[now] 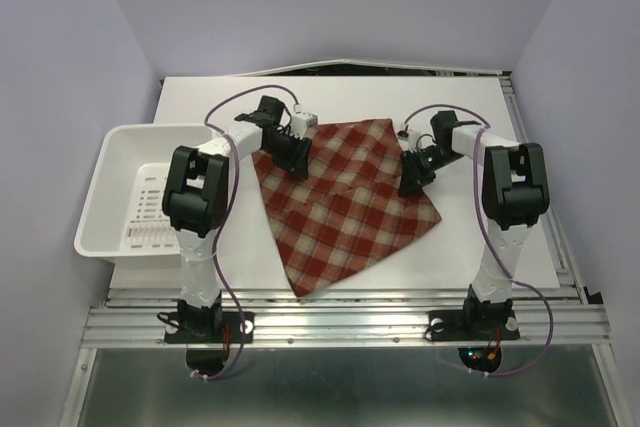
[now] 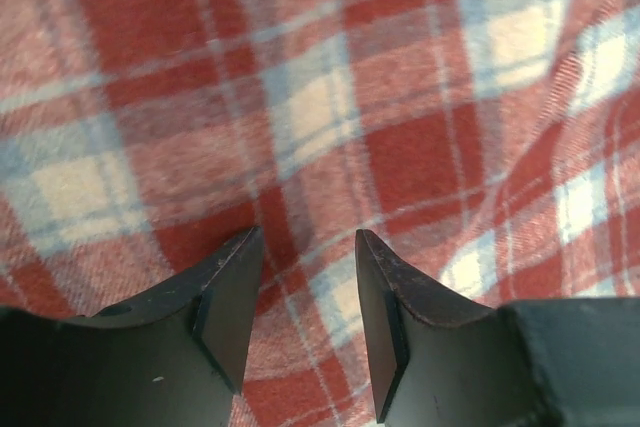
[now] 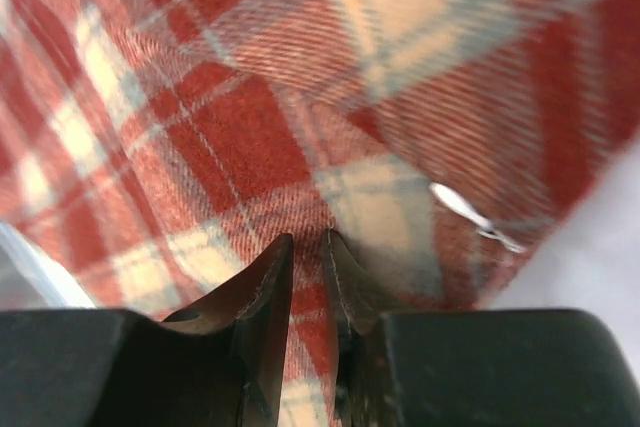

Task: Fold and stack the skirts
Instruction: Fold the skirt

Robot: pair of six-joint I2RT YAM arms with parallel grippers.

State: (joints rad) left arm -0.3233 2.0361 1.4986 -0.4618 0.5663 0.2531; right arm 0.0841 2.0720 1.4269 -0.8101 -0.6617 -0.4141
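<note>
One skirt (image 1: 345, 202) in red, maroon and cream plaid lies spread flat on the white table, turned so that a corner points at the near edge. My left gripper (image 1: 297, 162) is over its far left part. In the left wrist view the left gripper (image 2: 308, 242) is open just above the cloth (image 2: 300, 97), with nothing between the fingers. My right gripper (image 1: 410, 185) is at the skirt's right edge. Seen from the right wrist, the right gripper (image 3: 308, 239) has its jaws drawn nearly together, with a thin ridge of plaid cloth (image 3: 250, 97) between them.
A white perforated plastic basket (image 1: 115, 162) stands at the left, partly off the white table top (image 1: 230, 237). A small white tag (image 3: 470, 215) lies on the skirt near its edge. Bare white table shows past that edge.
</note>
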